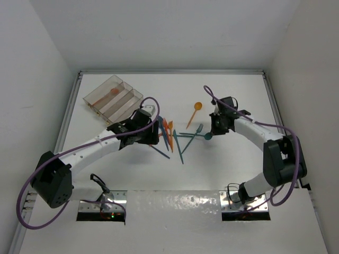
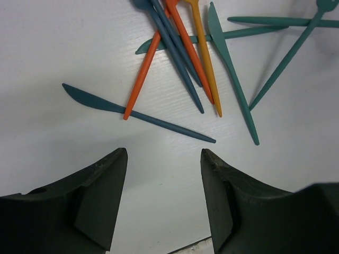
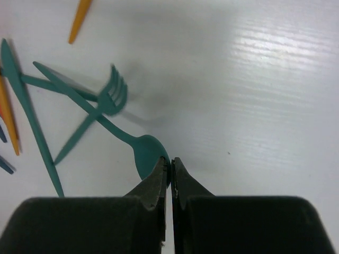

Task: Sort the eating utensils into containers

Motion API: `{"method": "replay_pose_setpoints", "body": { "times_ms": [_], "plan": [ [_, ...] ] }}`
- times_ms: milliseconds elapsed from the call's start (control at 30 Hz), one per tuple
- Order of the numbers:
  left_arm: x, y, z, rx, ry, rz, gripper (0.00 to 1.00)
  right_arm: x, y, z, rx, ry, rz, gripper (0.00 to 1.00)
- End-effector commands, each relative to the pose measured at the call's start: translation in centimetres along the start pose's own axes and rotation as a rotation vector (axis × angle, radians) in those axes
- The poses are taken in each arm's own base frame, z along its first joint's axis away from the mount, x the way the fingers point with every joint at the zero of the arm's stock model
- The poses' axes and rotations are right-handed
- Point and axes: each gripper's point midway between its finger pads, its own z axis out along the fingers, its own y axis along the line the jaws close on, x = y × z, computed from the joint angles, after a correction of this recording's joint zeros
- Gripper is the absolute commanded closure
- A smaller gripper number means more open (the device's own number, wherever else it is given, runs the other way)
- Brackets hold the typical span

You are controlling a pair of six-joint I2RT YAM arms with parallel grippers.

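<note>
Mid-worktop [image 1: 238, 100], your two claws work opposite ends of the loose pile of utensils [image 1: 170, 136].

Your right claw [image 3: 169, 161] is pinched together on the rim of the teal spoon [image 3: 145, 153], likely because that bowl pokes out clear of the crossed teal fork [image 3: 108, 98] and offers a free edge. Your left claw [image 2: 163, 159] hangs with its fingers apart just short of the dark blue knife [image 2: 137, 112], which lies at the pile's fringe under only one orange handle, so it looks the easiest pick. Well apart, at the far left, sits the tray [image 1: 100, 86] with one orange spoon [image 1: 114, 91] already in a compartment. Every other utensil lies out on the worktop.
</note>
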Motion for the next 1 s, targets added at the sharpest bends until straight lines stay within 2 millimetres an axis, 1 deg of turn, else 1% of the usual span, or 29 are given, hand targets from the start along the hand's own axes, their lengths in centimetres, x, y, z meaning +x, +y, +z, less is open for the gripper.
{"method": "replay_pose_setpoints", "body": {
  "times_ms": [0, 100, 133, 267, 367, 467, 533, 567, 600, 667, 700, 767, 800, 933, 967],
  "plan": [
    [-1.5, -0.8, -0.5, 0.046, -0.062, 0.021, 0.44, 0.6, -1.5, -1.5, 0.075, 0.007, -0.028, 1.0],
    [-1.7, -1.4, -0.5, 0.078, -0.065, 0.035, 0.44, 1.1, -2.7, -2.4, 0.145, 0.028, -0.038, 1.0],
    [-1.8, -1.5, -0.5, 0.085, -0.07, 0.037, 0.44, 0.8, -3.1, -2.9, 0.171, 0.024, -0.042, 1.0],
    [-2.3, -2.2, -0.5, 0.125, -0.088, 0.066, 0.44, 0.4, -4.1, -4.6, 0.24, 0.016, -0.045, 1.0],
    [-2.9, -3.2, -0.7, 0.177, -0.106, 0.102, 0.45, 0.1, -4.4, -6.2, 0.275, 0.0, -0.05, 1.0],
    [-3.7, -4.2, -1.1, 0.228, -0.131, 0.156, 0.45, -0.3, -4.0, -8.2, 0.259, -0.031, -0.056, 1.0],
    [-4.5, -4.7, -1.4, 0.25, -0.158, 0.207, 0.45, -1.0, -3.2, -9.7, 0.218, -0.08, -0.069, 1.0],
    [-4.6, -5.1, -1.5, 0.272, -0.158, 0.229, 0.45, -1.3, -2.8, -10.1, 0.193, -0.099, -0.074, 1.0],
    [-4.9, -5.3, -1.5, 0.285, -0.172, 0.269, 0.45, -1.5, -1.7, -10.6, 0.134, -0.111, -0.09, 1.0],
    [-5.7, -6.2, -1.9, 0.319, -0.206, 0.326, 0.45, -1.9, 0.0, -12.1, 0.039, -0.156, -0.116, 1.0],
    [-5.9, -6.5, -2.0, 0.329, -0.22, 0.351, 0.45, -1.8, 0.7, -12.2, -0.001, -0.152, -0.124, 1.0],
    [-6.3, -7.5, -2.6, 0.361, -0.257, 0.423, 0.45, -1.8, 1.9, -13.2, -0.062, -0.164, -0.141, 1.0],
    [-6.8, -8.0, -2.9, 0.378, -0.288, 0.445, 0.46, -1.6, 2.7, -13.5, -0.111, -0.159, -0.159, 1.0],
    [-7.9, -10.1, -4.5, 0.464, -0.392, 0.597, 0.47, -0.9, 4.6, -14.5, -0.224, -0.114, -0.2, 1.0],
    [-8.2, -10.6, -4.8, 0.479, -0.425, 0.645, 0.47, -1.1, 5.0, -14.8, -0.244, -0.113, -0.21, 1.0]
  ]
}}
